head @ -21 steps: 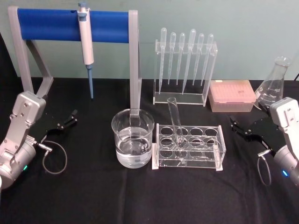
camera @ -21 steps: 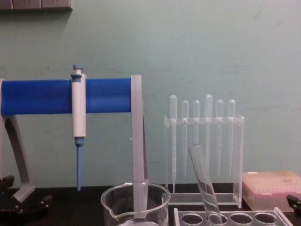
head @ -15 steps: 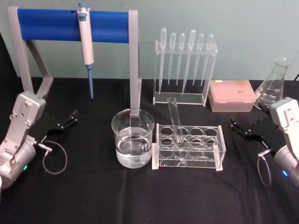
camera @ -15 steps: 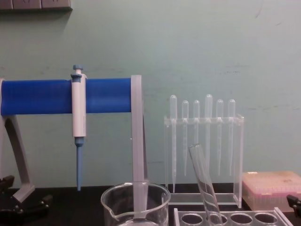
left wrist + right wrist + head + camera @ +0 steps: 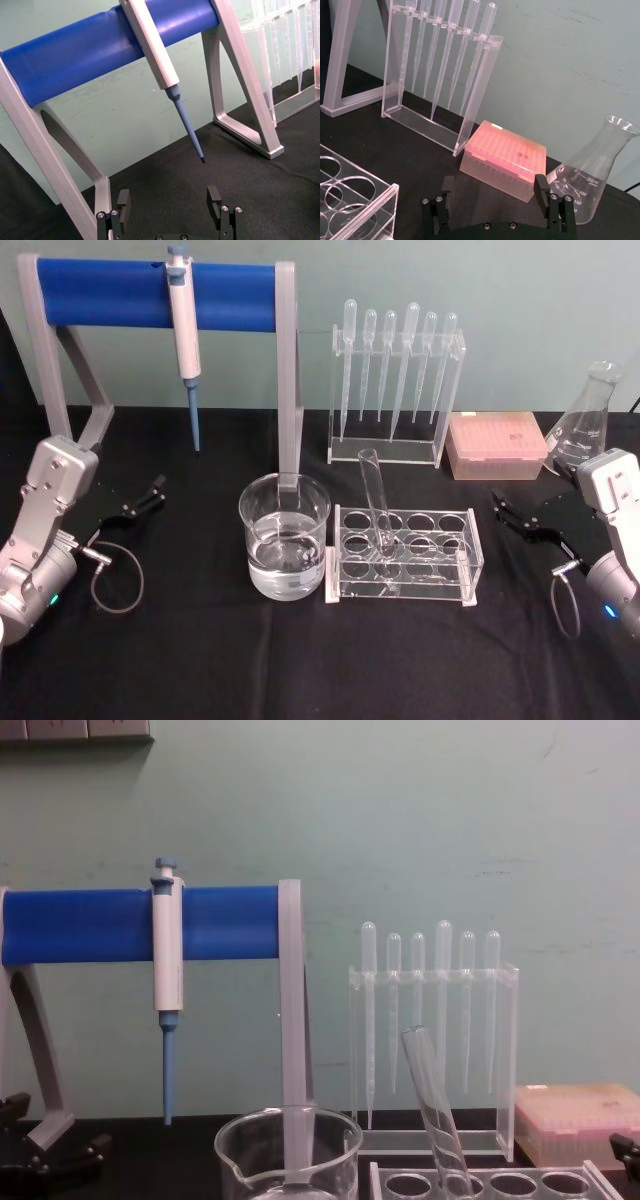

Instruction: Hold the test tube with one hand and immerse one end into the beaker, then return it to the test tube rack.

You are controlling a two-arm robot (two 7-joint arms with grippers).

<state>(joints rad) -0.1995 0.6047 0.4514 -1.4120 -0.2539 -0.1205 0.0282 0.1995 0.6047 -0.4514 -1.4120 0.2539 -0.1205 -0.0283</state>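
The clear glass test tube (image 5: 377,502) leans in a hole of the clear rack (image 5: 403,585) at the table's middle; it also rises above the rack in the chest view (image 5: 432,1105). Left of the rack stands the wide beaker (image 5: 284,548), holding clear liquid, with its rim low in the chest view (image 5: 288,1132). My left gripper (image 5: 138,501) rests open at the left, well away from both, and its fingers (image 5: 215,198) hold nothing. My right gripper (image 5: 512,516) sits open at the right of the rack, its fingers (image 5: 540,186) apart and empty.
A blue-barred stand (image 5: 150,295) with a white and blue pipette (image 5: 184,330) hanging from it is at the back left. A rack of plastic pipettes (image 5: 395,380), a pink tip box (image 5: 496,445) and a conical flask (image 5: 585,425) line the back right.
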